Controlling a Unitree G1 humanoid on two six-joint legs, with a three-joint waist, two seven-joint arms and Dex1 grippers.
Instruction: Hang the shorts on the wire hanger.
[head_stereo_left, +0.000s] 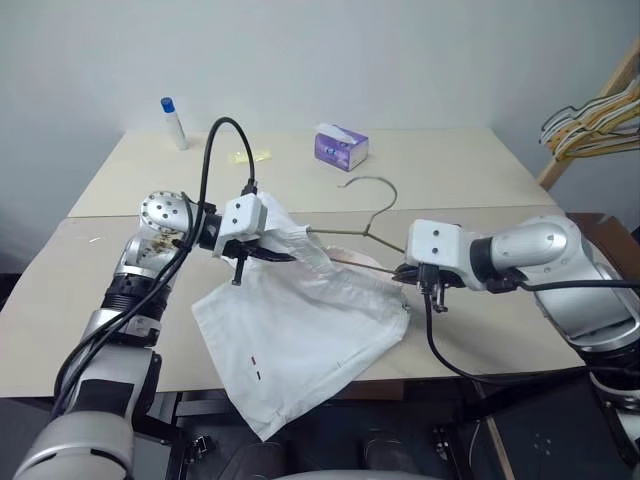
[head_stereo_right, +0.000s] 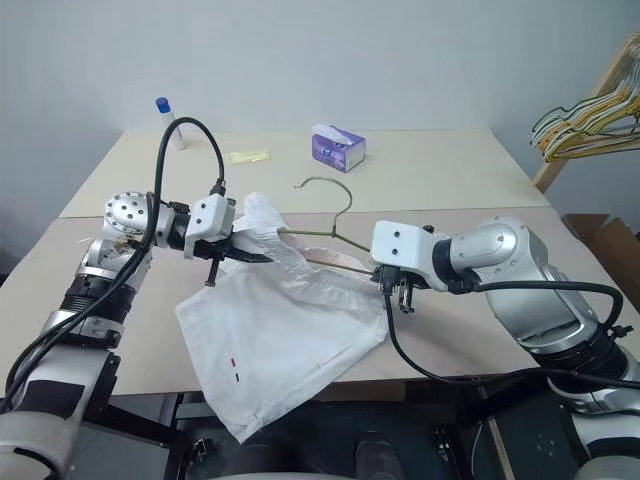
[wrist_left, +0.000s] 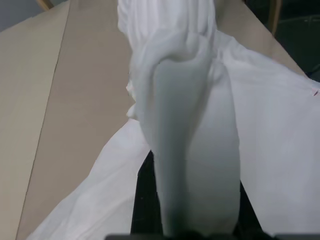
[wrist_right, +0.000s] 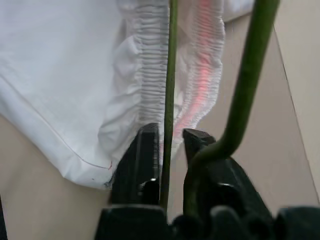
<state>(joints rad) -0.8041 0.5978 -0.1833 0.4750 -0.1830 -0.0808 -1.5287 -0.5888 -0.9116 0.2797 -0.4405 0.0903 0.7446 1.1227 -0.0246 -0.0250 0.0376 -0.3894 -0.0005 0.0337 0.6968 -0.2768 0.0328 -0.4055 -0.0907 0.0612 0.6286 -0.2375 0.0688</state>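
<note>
A: Two grippers are working one garment. The left gripper (head_stereo_left: 262, 252) is clenching a bunched fold of the shorts (head_stereo_left: 300, 345) at the waistband end, lifting that end off the table (head_stereo_left: 470, 170).

B: And the right gripper (head_stereo_right: 392, 283)?

A: Its fingers (wrist_right: 142, 157) are standing slightly apart with the bottom rod of the wire hanger (head_stereo_right: 325, 222) running between them. Whether they are pinching it or only straddling it, I cannot tell.

B: Where is everything lying?

A: The shorts are lying in front of the robot, one leg spilling over the near table edge. The waistband is bunching around the hanger's left shoulder; the hanger sits just behind the cloth, between the two grippers.

B: How is the fabric likely handling?

A: Thin, soft and light, I am judging: it is sagging and wrinkling wherever it is unsupported. The gathered elastic waistband looks like the firmest place to grip; the wire looks stiff but thin and probably slippery.

B: Orientation?

A: The hanger's long axis is running left to right across the table, its hook pointing away from the robot toward the purple tissue box (head_stereo_left: 342, 146). The shorts are stretching diagonally, waistband at the far side, legs toward the robot.
</note>
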